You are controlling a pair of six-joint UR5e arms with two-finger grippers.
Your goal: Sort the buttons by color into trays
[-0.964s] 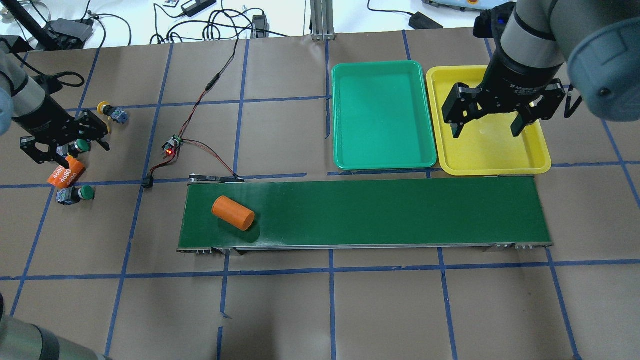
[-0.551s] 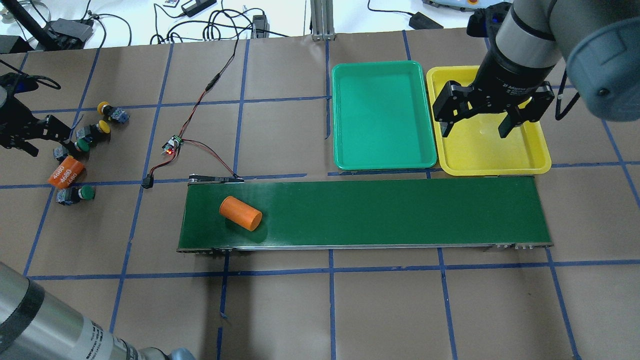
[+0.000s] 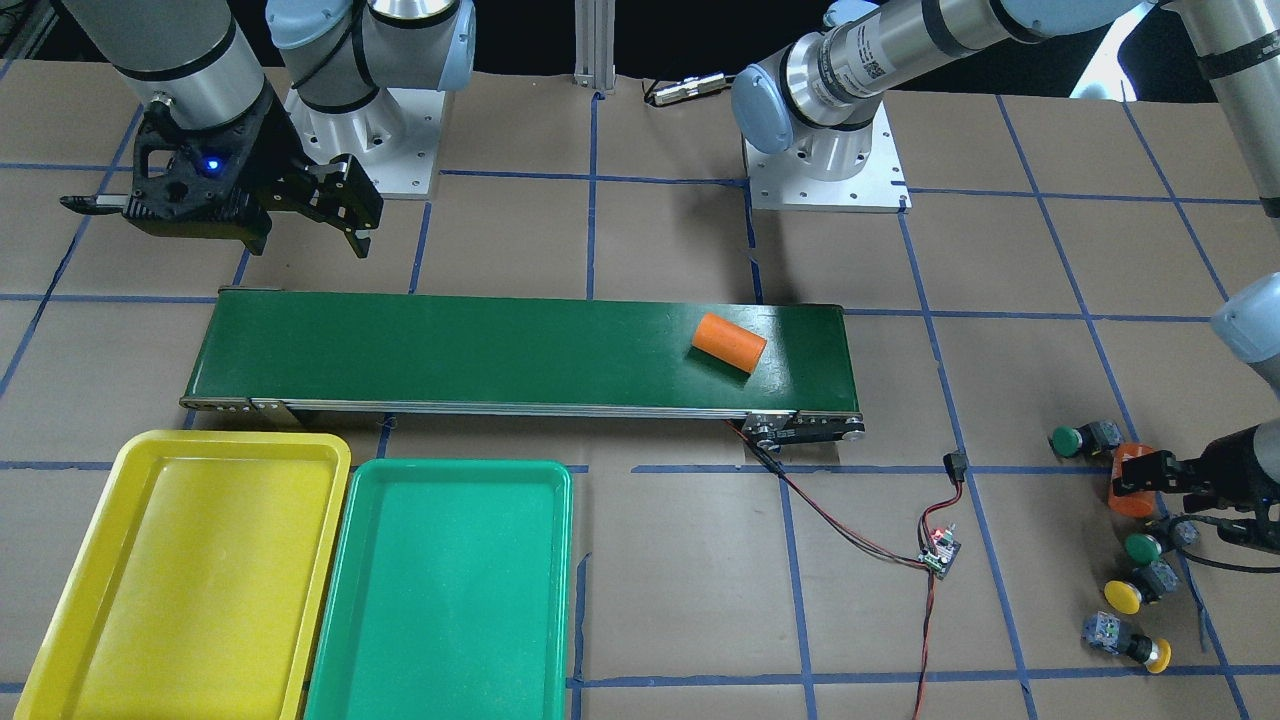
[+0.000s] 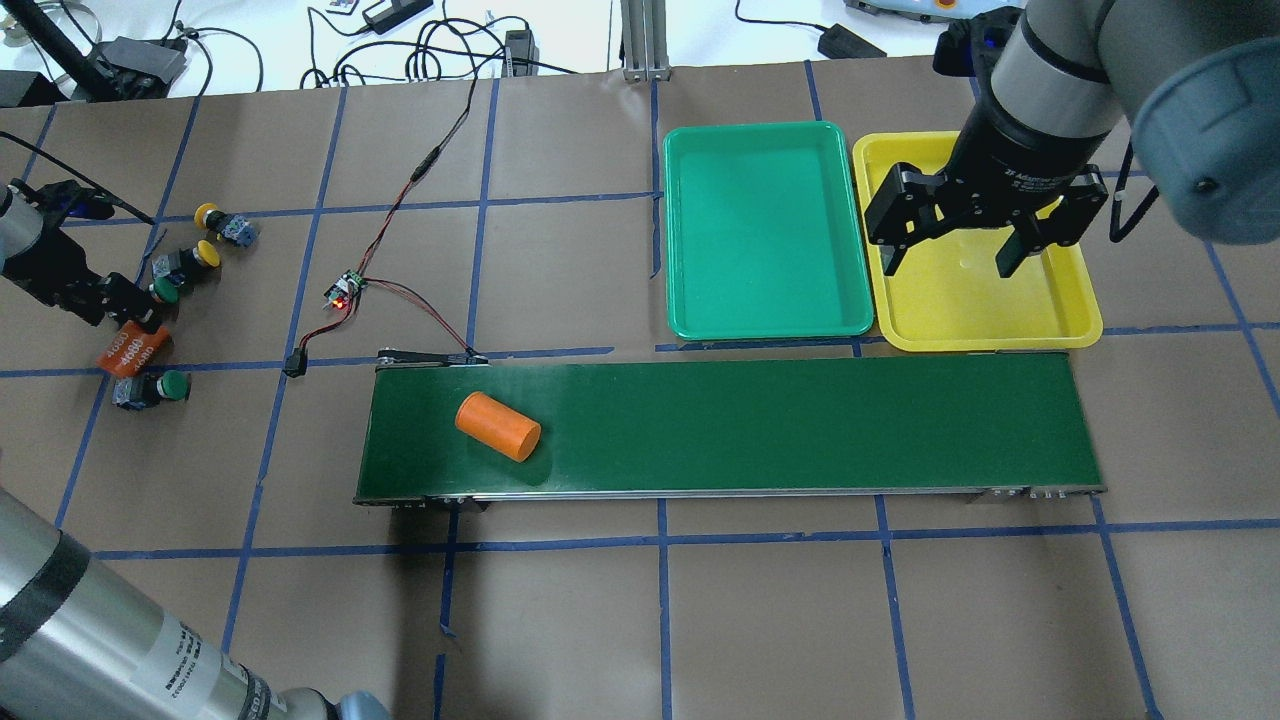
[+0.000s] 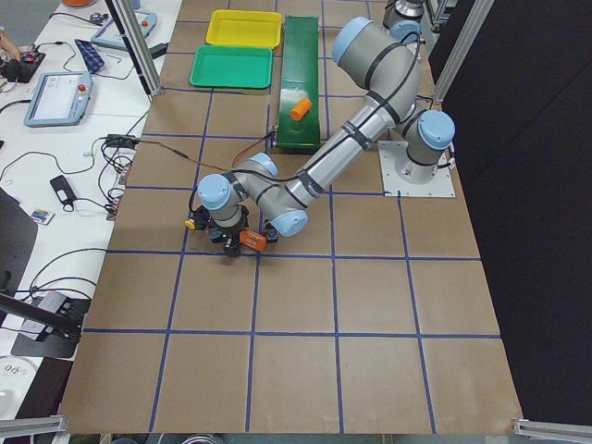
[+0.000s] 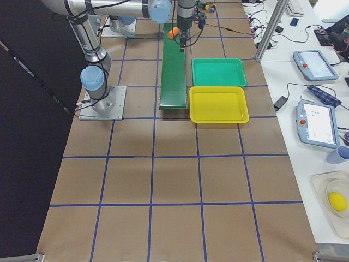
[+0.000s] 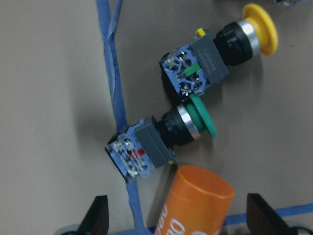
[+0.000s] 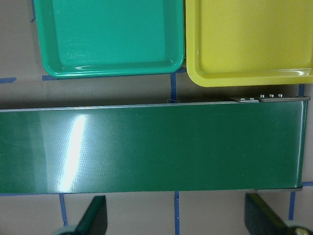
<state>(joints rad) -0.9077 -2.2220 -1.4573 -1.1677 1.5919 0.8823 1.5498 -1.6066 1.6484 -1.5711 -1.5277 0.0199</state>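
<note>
Fingers (image 7: pixel 99 218) of my left gripper (image 7: pixel 178 216) stood spread, empty, astride an orange plastic cylinder (image 7: pixel 195 200); right gripper (image 4: pixel 948 265) spread, empty. Four small dome-capped push-buttons (image 4: pixel 185 258) lay unsorted at nine o'clock on the paper-covered table (image 4: pixel 600 620). Shallow green plastic tray (image 4: pixel 765 230), yellow plastic tray (image 4: pixel 960 305): no button in either. Sorted: none; four remained.

Robotics lab: 2 teach pendants (image 6: pixel 318 124) on white bench (image 6: pixel 311 174), cable tangle (image 4: pixel 440 45), tape-gridded paper-covered table (image 4: pixel 560 620)

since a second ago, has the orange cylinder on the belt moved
Yes: the orange cylinder slid along the conveyor belt, away from its wired end toward the yellow tray.
</note>
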